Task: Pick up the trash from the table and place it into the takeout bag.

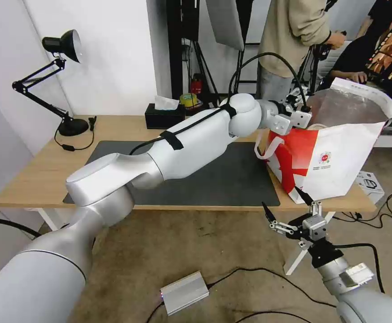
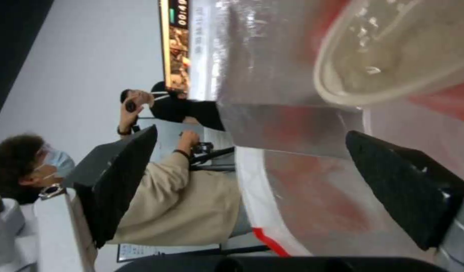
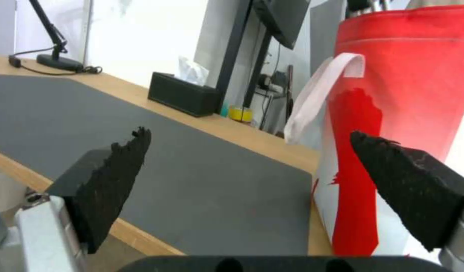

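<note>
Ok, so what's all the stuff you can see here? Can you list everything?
table: 1, light wood, in front of the robot
mat: 1, dark grey, on the table
takeout bag: 1, white and red, table's right end
round bowl: 1, pale beige, inside the bag
tissue box: 1, black, table's back edge
desk lamp: 1, black, table's far left corner
metal box: 1, silver, on the floor
left claw: 1, black fingers, open at the bag's mouth
right claw: 1, black fingers, open, by the table's front edge

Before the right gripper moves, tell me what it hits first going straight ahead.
Probably the takeout bag. The right gripper, open, sits just in front of the table edge, pointing across the mat; the bag's red side stands just beyond one fingertip, though depth is unclear.
</note>
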Available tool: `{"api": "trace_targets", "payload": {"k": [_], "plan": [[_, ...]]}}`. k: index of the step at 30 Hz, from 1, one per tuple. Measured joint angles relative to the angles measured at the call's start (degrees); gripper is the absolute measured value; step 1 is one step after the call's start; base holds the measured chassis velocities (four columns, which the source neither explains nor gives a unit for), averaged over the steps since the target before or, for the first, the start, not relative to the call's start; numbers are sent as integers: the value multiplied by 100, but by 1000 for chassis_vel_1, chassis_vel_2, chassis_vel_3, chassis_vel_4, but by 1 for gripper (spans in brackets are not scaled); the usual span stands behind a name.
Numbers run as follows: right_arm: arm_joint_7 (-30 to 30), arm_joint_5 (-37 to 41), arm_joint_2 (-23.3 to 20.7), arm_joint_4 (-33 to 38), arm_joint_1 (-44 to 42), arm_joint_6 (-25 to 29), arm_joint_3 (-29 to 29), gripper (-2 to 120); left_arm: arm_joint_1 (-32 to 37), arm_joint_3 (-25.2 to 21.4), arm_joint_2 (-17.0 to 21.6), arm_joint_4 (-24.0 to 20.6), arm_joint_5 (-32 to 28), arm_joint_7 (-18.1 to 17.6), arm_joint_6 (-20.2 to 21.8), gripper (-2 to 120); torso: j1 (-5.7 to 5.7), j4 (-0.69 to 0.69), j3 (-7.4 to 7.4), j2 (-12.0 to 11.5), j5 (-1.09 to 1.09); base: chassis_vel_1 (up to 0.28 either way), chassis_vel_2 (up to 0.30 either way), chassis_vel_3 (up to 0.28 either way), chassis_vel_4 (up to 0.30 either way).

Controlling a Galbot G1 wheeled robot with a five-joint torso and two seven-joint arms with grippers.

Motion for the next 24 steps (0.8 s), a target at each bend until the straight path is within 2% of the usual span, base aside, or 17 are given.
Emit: {"api": "trace_targets", "payload": {"k": [14,20,24], "plan": [[0,0,0,0,0,0,0,100,-176,-477,41,1,-910,13,12,100,0,-1,0,0,0,0,0,0,0],[0,0,0,0,0,0,0,100,-80,-580,416,-291,-1945,-91,395,100,0,0,0,0,-1,0,0,0,0],[0,0,0,0,0,0,0,100,26,-665,647,-500,-2395,-188,560,100,0,3,0,0,-2,0,0,0,0]]}}
